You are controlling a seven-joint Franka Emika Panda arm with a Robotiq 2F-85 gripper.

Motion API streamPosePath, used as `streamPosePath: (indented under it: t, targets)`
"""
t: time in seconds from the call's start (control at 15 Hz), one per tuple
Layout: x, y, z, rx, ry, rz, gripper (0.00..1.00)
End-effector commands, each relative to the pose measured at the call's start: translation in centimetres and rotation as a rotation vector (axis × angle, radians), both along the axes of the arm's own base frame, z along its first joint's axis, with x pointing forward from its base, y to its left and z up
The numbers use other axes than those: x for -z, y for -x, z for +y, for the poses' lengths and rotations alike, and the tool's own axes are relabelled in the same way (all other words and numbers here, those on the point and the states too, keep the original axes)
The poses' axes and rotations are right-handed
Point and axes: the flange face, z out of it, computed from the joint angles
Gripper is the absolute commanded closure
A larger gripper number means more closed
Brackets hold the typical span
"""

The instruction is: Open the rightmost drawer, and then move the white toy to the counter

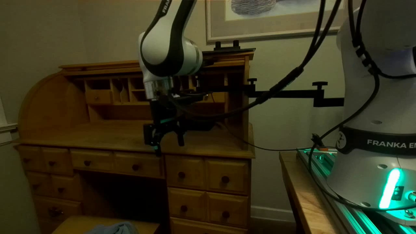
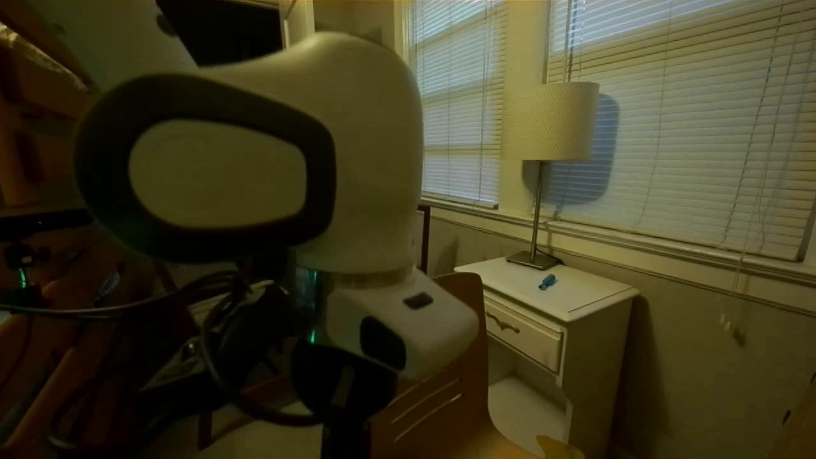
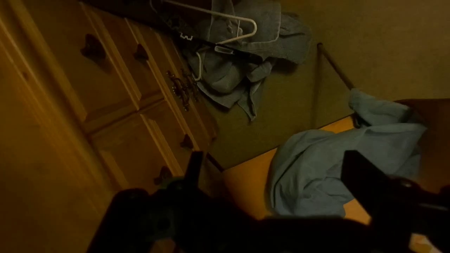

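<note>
Near the broad honey-oak counter (image 1: 107,132), in an exterior view, the black gripper (image 1: 169,148) holds nothing, jaws spread wide. The panelled honey-oak rightmost drawer (image 1: 207,175) sits closed. Judged step: approach. Next: align with a dark round knob (image 1: 225,179), grip, pull outward. In an exterior view, the white-and-black arm (image 2: 376,159) fills the foreground. In the wrist view, crumpled blue-grey cloth (image 3: 313,172) lies beyond the jaws, ungripped. No view clearly shows the white toy.

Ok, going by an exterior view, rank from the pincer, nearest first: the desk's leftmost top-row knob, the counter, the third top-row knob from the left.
1. Counter: close by the pincer, in an exterior view.
2. Third knob: lower, to the left in that view.
3. Leftmost knob: same row, farther left.
</note>
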Motion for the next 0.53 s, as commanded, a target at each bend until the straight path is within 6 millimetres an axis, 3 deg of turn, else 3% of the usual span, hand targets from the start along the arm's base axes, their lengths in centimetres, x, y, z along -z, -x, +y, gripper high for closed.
streamPosePath:
  t: [0.0,0.47]
  targets:
    - [4.1,0.0,-0.1,0.16,0.035,-0.022,0.0]
    - [7.6,1.1,-3.3,0.413,0.117,-0.105,0.0]
